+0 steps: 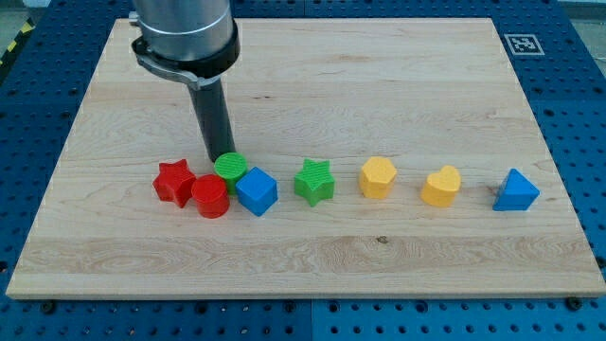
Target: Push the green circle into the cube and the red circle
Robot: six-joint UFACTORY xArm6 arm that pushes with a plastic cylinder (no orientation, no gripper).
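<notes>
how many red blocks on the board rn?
2. The red star is at the row's left end; the red circle touches its right side, just below-left of the green circle. My tip sits behind the green circle. None looks hidden.

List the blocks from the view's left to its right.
Red star → red circle → green circle → blue cube → green star → yellow hexagon → yellow heart → blue triangle.
</notes>
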